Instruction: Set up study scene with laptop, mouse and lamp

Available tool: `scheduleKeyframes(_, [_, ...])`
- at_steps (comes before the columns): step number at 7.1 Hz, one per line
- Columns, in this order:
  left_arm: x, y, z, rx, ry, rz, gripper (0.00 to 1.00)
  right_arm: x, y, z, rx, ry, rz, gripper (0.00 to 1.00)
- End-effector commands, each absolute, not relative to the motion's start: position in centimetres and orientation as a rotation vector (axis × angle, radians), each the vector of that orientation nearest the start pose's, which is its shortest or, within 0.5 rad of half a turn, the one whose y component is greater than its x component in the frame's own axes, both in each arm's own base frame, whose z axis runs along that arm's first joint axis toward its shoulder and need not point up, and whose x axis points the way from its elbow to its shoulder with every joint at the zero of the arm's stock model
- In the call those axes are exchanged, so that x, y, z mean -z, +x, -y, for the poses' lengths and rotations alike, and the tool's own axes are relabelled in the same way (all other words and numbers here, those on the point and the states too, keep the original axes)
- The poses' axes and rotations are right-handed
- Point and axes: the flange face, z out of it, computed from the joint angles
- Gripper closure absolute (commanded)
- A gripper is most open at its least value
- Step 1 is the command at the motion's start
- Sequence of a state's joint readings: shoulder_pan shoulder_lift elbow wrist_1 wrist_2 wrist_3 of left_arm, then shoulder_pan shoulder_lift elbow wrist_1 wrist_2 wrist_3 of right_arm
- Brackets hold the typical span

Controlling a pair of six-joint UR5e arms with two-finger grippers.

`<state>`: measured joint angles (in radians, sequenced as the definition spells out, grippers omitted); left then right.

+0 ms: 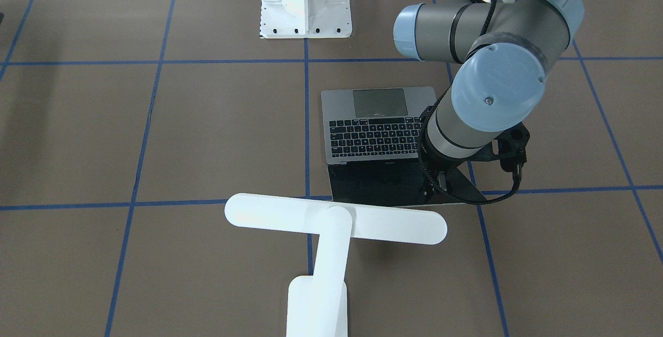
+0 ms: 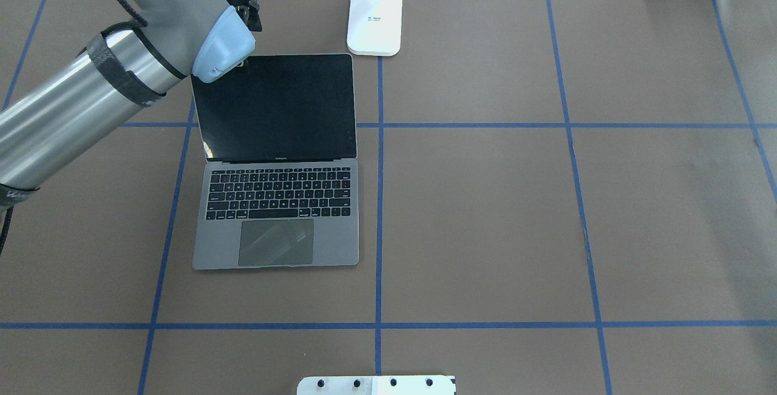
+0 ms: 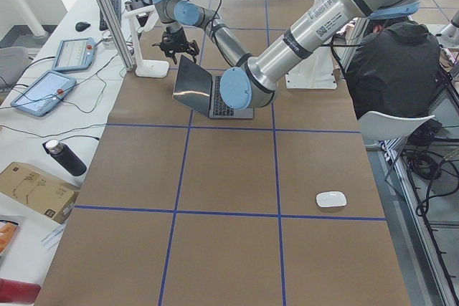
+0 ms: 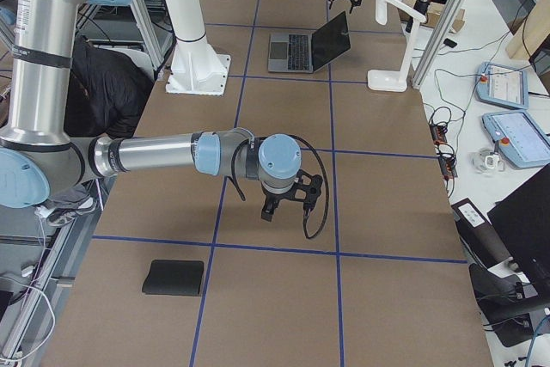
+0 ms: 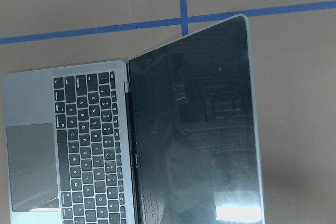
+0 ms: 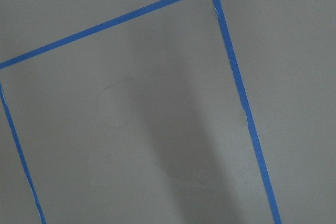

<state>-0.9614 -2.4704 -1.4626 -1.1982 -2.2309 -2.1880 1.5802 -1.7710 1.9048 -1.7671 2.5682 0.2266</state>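
Note:
The dark-grey laptop [image 2: 276, 201] lies open left of the table's middle, with its black screen [image 5: 194, 140] tilted back. My left gripper [image 2: 249, 14] hovers just above the screen's far left corner. Its fingers look spread and hold nothing, and they are half hidden by the wrist. The white lamp [image 1: 336, 218] stands upright beyond the laptop, with its base [image 2: 375, 22] at the far edge. The white mouse [image 3: 331, 198] rests far off toward the robot's left end. My right gripper [image 4: 284, 211] hangs low over bare table on the right. It is open.
The white robot pedestal [image 1: 305, 0] is bolted at the near edge. A flat black object [image 4: 174, 277] lies near the right end of the table. A chair with black [image 3: 391, 55] cloth on it stands beside the pedestal. Tablets and cables lie on the bench behind the lamp.

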Motion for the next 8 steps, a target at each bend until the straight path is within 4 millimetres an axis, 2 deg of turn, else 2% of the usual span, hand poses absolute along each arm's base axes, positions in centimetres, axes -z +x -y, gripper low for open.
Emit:
scheduleKeyframes(1, [-20.1, 31.1, 59.3, 1.239, -0.540, -0.653, 0.00, -58.1, 5.4, 40.1, -0.244, -0.156, 0.995, 0.00])
scheduleKeyframes(3, [-20.4, 29.5, 57.4, 1.052, -0.451, -0.714, 0.00, -58.2, 5.4, 40.2, -0.238, -0.150, 0.988, 0.00])
scheduleKeyframes(4, [-21.4, 28.7, 56.6, 0.993, -0.379, -0.716, 0.00, -58.3, 5.4, 40.3, -0.231, -0.142, 0.987, 0.00])
scheduleKeyframes(6, [-20.7, 27.7, 55.8, 0.775, -0.242, -0.755, 0.00, -60.3, 5.3, 40.7, -0.173, -0.053, 1.003, 0.00])
scheduleKeyframes(7, [-20.3, 27.3, 55.5, 0.675, -0.187, -0.773, 0.00, -61.7, 4.8, 40.7, -0.162, -0.066, 0.997, 0.00])
scheduleKeyframes(8, [-20.4, 27.1, 55.5, 0.589, -0.133, -0.773, 0.00, -62.7, 3.1, 41.1, -0.077, -0.072, 0.989, 0.00])
